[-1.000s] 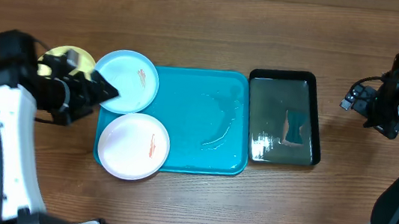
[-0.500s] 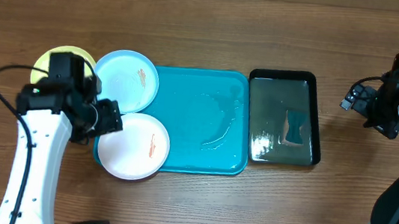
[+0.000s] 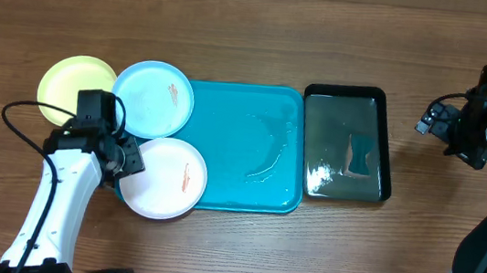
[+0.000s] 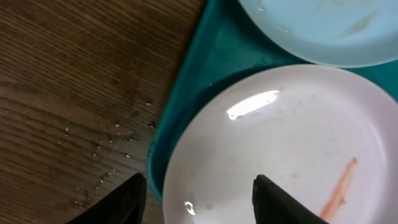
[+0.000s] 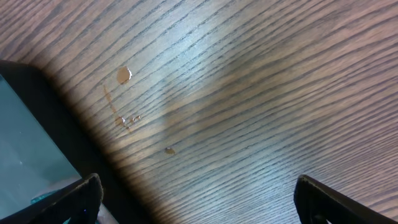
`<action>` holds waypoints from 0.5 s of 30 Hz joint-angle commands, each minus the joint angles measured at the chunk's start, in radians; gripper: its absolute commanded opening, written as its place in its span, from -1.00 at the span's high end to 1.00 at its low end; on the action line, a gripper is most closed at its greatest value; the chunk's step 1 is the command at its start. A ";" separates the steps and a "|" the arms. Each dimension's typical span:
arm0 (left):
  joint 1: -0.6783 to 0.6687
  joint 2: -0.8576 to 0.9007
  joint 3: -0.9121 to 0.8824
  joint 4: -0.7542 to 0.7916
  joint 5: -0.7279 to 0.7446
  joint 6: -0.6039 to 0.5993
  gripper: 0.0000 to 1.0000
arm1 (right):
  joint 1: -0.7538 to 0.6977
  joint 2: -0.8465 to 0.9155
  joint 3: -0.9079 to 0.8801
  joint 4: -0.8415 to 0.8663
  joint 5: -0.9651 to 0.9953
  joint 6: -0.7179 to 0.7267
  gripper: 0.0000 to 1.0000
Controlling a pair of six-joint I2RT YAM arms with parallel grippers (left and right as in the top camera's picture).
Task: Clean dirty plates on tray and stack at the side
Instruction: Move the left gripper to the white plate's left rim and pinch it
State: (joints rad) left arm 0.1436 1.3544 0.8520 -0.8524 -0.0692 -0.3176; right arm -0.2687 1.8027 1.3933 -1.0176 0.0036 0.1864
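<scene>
The white plate [image 3: 165,179] lies on the front left corner of the turquoise tray [image 3: 247,146] and overhangs its rim; it bears an orange-red smear. My left gripper [image 3: 132,158] is at its left edge. In the left wrist view the white plate [image 4: 280,137] has its left rim between the parted fingertips of the left gripper [image 4: 199,200], which do not touch it. The light blue plate [image 3: 154,100], also smeared, sits on the tray's back left corner. The yellow-green plate [image 3: 69,89] rests on the table beside it. My right gripper [image 3: 432,118] hangs open over bare wood.
A glossy black tray [image 3: 345,144] stands just right of the turquoise one, holding a little water. In the right wrist view the black tray [image 5: 31,130] shows at the left, with small drops on the wood beside it. Water specks dot the table left of the turquoise tray [image 4: 199,81].
My left arm has swung from the light blue and yellow-green plates toward the front, to the white plate's left edge, and its jaws have narrowed. The right arm has not moved.
</scene>
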 commanded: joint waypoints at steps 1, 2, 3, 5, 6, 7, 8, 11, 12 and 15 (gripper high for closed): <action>0.003 0.011 -0.053 0.032 -0.102 -0.027 0.04 | -0.005 -0.006 0.021 0.003 -0.005 0.004 -1.00; 0.005 0.011 -0.065 0.048 -0.094 -0.028 0.09 | -0.005 -0.006 0.021 0.002 -0.005 0.004 -1.00; 0.005 0.011 -0.079 0.067 -0.069 -0.027 0.12 | -0.005 -0.006 0.021 0.003 -0.005 0.004 -1.00; 0.007 0.013 -0.093 0.085 -0.043 -0.027 0.19 | -0.005 -0.006 0.021 0.003 -0.005 0.004 -1.00; 0.006 0.013 -0.096 0.084 -0.042 -0.027 0.21 | -0.005 -0.006 0.021 0.003 -0.005 0.004 -1.00; 0.006 0.013 -0.096 0.079 -0.042 -0.027 0.21 | -0.005 -0.006 0.021 0.003 -0.005 0.004 -1.00; 0.006 0.013 -0.096 0.076 -0.042 -0.027 0.21 | -0.005 -0.006 0.021 0.003 -0.005 0.004 -1.00; 0.006 0.013 -0.096 0.067 -0.042 -0.027 0.25 | -0.005 -0.006 0.021 0.003 -0.005 0.004 -1.00; 0.006 0.013 -0.097 0.063 -0.042 -0.027 0.27 | -0.005 -0.006 0.021 0.003 -0.005 0.004 -1.00; 0.006 0.013 -0.100 0.045 -0.041 -0.027 0.32 | -0.005 -0.006 0.021 0.003 -0.005 0.004 -1.00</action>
State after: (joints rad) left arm 0.1444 1.3605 0.7635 -0.7929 -0.1093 -0.3347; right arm -0.2687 1.8027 1.3933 -1.0180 0.0032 0.1864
